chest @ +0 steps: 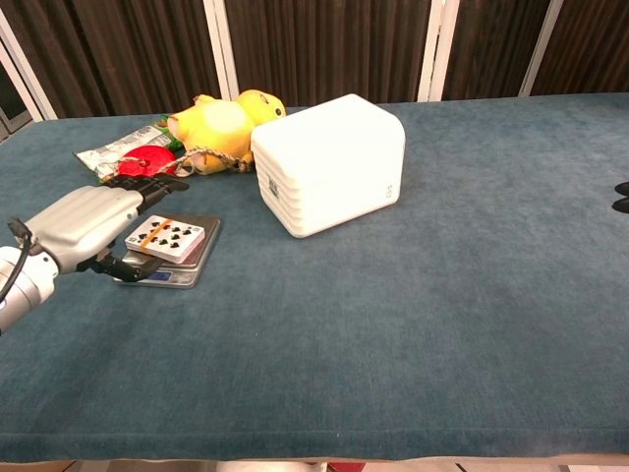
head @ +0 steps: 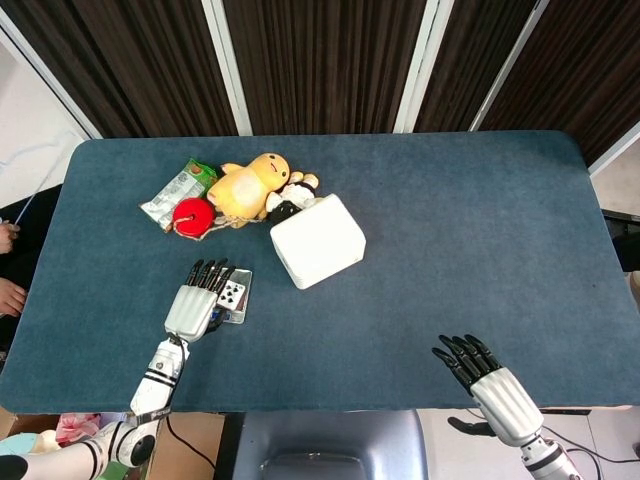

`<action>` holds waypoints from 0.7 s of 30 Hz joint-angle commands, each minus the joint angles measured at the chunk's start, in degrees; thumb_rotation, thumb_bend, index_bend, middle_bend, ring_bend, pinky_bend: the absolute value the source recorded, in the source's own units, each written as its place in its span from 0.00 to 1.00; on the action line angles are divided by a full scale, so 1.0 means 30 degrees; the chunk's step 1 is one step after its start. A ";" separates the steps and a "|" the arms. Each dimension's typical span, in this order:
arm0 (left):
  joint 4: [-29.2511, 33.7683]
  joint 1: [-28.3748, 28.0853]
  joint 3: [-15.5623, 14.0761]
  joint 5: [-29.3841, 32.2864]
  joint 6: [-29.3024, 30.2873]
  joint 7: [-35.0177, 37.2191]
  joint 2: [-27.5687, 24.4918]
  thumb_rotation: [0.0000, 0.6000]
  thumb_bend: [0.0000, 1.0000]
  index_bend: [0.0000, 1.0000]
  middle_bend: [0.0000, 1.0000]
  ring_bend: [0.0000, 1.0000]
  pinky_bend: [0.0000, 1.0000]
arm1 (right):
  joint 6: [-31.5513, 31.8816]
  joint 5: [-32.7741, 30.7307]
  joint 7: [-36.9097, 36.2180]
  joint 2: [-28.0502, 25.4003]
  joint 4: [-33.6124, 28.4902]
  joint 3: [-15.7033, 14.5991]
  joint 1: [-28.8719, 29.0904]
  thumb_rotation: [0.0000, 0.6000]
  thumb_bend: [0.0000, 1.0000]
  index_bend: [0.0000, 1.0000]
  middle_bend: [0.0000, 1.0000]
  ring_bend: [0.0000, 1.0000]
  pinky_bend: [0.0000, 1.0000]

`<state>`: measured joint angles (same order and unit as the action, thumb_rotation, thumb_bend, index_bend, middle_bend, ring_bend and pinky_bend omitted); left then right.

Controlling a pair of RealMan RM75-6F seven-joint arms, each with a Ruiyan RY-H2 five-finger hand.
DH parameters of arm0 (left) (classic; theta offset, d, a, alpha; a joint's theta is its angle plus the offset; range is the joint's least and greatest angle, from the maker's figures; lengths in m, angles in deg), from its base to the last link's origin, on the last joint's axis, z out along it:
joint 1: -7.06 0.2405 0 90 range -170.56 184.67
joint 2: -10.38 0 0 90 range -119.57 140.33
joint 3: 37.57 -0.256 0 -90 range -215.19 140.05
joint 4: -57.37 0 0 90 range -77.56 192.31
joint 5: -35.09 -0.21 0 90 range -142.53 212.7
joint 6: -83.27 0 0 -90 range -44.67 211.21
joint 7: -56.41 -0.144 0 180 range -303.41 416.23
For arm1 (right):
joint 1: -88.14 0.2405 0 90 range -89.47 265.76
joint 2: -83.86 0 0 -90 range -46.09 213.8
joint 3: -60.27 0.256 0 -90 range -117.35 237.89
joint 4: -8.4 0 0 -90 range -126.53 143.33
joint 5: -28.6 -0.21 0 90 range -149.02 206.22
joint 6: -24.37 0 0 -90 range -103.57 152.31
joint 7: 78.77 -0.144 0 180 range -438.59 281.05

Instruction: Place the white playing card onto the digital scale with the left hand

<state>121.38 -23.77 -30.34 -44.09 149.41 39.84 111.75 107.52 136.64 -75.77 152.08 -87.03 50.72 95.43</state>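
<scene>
The white playing card [head: 232,293] [chest: 165,236] lies face up on the platform of the small silver digital scale [head: 238,317] [chest: 190,260], left of the table's middle. My left hand [head: 197,303] [chest: 86,221] sits at the card's left edge with its fingers [chest: 147,183] stretched out straight over the scale's far left side. The frames show nothing gripped in it. My right hand [head: 491,385] hovers at the near right edge of the table, fingers apart and empty. In the chest view only its dark fingertips [chest: 621,197] show.
A white rounded box [head: 317,241] [chest: 329,162] stands just right of the scale. Behind the scale lie a yellow plush duck [head: 250,185], a small black-and-white plush [head: 290,197], a red ball [head: 193,213] and a green snack packet [head: 178,190]. Blue cloth covers the table [head: 450,230].
</scene>
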 commanded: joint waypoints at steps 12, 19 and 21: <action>0.6042 0.5620 -0.4121 -0.2473 0.5476 0.3703 -0.9799 1.00 0.37 0.02 0.00 0.00 0.00 | 0.0799 0.0088 0.0465 -0.0518 0.0065 -0.0030 -0.0497 1.00 0.11 0.00 0.00 0.00 0.00; 0.5706 0.6345 -0.3495 -0.3085 0.7178 0.4993 -0.9913 1.00 0.37 0.02 0.00 0.00 0.00 | 0.1119 0.0083 0.0686 -0.0361 0.0105 0.0074 -0.0747 1.00 0.11 0.00 0.00 0.00 0.00; 0.5637 0.6422 -0.3552 -0.3481 0.7337 0.5366 -0.9920 1.00 0.37 0.02 0.00 0.00 0.00 | 0.1070 0.0066 0.0774 -0.0319 0.0140 0.0103 -0.0753 1.00 0.11 0.00 0.00 0.00 0.00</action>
<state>138.65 -5.06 -41.45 -52.94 170.21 54.11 81.99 110.76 136.84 -73.47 151.09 -86.64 51.00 93.18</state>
